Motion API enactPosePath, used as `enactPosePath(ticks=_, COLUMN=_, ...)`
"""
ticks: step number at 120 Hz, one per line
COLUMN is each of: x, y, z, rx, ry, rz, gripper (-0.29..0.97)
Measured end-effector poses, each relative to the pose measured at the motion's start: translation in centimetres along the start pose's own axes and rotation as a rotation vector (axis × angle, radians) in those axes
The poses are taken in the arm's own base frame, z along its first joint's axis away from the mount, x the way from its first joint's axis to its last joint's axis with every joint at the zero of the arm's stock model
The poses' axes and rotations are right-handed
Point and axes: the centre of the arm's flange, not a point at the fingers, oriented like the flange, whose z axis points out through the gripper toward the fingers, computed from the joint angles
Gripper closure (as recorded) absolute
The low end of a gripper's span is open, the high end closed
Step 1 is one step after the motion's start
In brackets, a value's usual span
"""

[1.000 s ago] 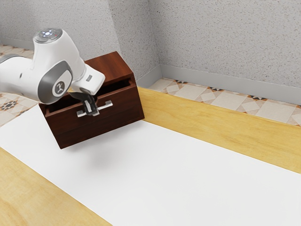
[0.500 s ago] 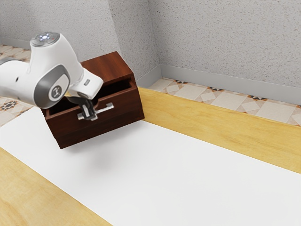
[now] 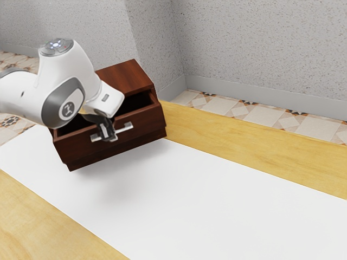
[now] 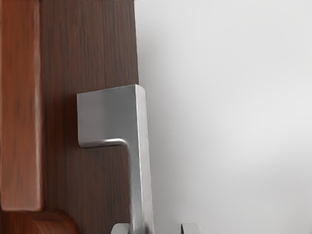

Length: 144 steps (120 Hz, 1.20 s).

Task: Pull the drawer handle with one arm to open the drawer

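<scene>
A dark red-brown wooden drawer box (image 3: 138, 81) stands at the far left of the white tabletop. Its upper drawer (image 3: 138, 120) is pulled out, with a dark gap behind its front. A silver bar handle (image 3: 120, 131) is fixed on the drawer front. My black gripper (image 3: 107, 131) reaches down onto that handle and is open around it near the handle's middle. Close up in the wrist view, the silver handle (image 4: 132, 146) stands off the dark drawer front (image 4: 87, 53), and the tips of my fingers (image 4: 119, 228) sit on either side of the bar.
The white tabletop (image 3: 179, 200) spreads to the exterior view's right of the box. A wooden border (image 3: 255, 146) runs along its far side and another (image 3: 38, 227) along the near side. Grey walls (image 3: 244, 38) rise behind.
The drawer has slid further out of the box. My gripper has moved with the handle toward the exterior view's right and slightly down.
</scene>
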Motion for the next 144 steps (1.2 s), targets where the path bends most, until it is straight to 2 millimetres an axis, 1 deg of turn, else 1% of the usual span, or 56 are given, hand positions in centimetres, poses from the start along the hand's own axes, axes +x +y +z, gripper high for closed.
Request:
enactPosePath(ticks=18, x=0.3, y=1.2, z=-0.5, rx=-0.003, ry=0.006, rz=0.011, gripper=0.64)
enactPosePath(ticks=48, x=-0.4, y=2.0, z=-0.9, rx=-0.006, ry=0.004, rz=0.003, gripper=0.64)
enactPosePath(ticks=120, x=0.2, y=4.6, z=-1.9, rx=-0.008, ry=0.013, rz=0.015, gripper=0.64)
enactPosePath(ticks=135, x=0.1, y=5.0, z=-2.7, rx=0.000, ry=0.020, rz=0.013, gripper=0.65)
enactPosePath(ticks=144, x=0.6, y=5.8, z=-4.3, rx=0.017, ry=0.037, rz=0.025, gripper=0.65)
